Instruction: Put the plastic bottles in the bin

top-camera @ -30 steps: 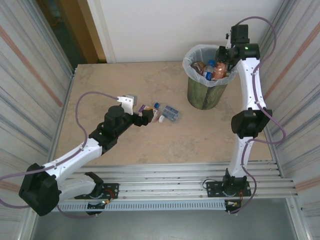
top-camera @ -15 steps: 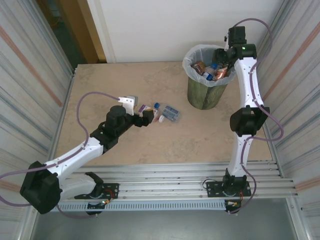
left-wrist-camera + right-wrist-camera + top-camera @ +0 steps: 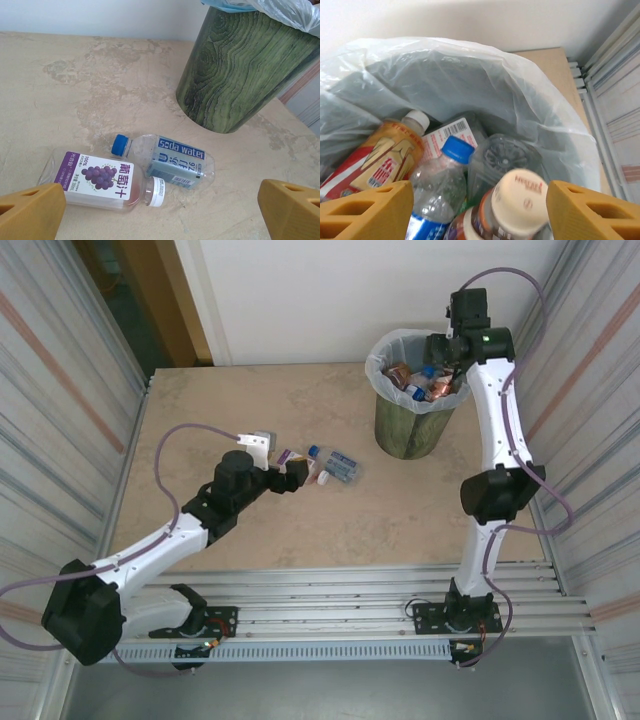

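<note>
The left arm [image 3: 150, 550] stretches from its base at the near left edge, slanting far and right, forearm low over the table [image 3: 200, 410] and wrist almost level. The left claw [image 3: 298, 474] points right, its jaws spread wide with nothing gripped; its tan fingers [image 3: 30, 212] sit at the two lower corners of the wrist view. The right arm [image 3: 490, 490] rises from the near right base, bends at a dark elbow, then runs far and tips down at the wrist. The right claw [image 3: 438, 350] aims downward, tan fingers [image 3: 367, 212] parted, holding nothing.
</note>
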`<state>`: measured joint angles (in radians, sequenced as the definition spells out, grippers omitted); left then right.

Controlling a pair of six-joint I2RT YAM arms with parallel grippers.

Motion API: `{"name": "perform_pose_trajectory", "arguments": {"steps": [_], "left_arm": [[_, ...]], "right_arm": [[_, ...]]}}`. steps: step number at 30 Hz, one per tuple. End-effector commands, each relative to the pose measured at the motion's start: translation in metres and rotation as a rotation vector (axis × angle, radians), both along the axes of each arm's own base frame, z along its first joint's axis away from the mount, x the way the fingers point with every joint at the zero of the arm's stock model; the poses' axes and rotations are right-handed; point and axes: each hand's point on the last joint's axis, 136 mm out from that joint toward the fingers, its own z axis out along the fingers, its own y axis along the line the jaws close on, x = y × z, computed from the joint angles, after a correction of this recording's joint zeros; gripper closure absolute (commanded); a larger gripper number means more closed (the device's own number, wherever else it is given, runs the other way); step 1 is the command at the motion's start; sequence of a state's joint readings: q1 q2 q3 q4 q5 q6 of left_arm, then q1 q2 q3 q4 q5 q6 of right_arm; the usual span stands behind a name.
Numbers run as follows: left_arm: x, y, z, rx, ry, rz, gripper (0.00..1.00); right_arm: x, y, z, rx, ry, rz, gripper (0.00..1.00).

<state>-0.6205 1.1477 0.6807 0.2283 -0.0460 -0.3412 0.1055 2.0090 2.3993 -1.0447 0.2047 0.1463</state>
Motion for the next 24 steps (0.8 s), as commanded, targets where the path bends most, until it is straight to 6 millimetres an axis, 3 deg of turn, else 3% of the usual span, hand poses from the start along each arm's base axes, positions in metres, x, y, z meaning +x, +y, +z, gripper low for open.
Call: {"name": "perform_pose_trajectory", "arguments": {"steps": [1, 6, 13, 18, 24], "left_arm": [[0.006, 0.001, 0.011, -0.030, -0.011, 0.011, 0.01], [0.007, -0.001, 0.007, -0.029, 0.002, 0.007, 0.01], [0.009, -0.006, 0.003, -0.054, 0.030, -0.010, 0.01], [0.008, -0.006, 0.003, -0.059, 0.035, -0.010, 0.01], [0.011, -0.003, 0.004, -0.049, 0.035, 0.013, 0.01]], "right_arm": [[-0.014, -0.010, 0.018, -0.033, -0.045, -0.059, 0.35], [-0.026, -0.015, 0.000, -0.026, -0.019, -0.113, 0.45], [-0.022, -0.022, -0.035, 0.031, 0.027, -0.132, 0.57], [-0.016, -0.026, -0.056, 0.045, 0.068, -0.135, 0.62], [-0.007, -0.018, -0.067, 0.073, 0.078, -0.099, 0.62]]}}
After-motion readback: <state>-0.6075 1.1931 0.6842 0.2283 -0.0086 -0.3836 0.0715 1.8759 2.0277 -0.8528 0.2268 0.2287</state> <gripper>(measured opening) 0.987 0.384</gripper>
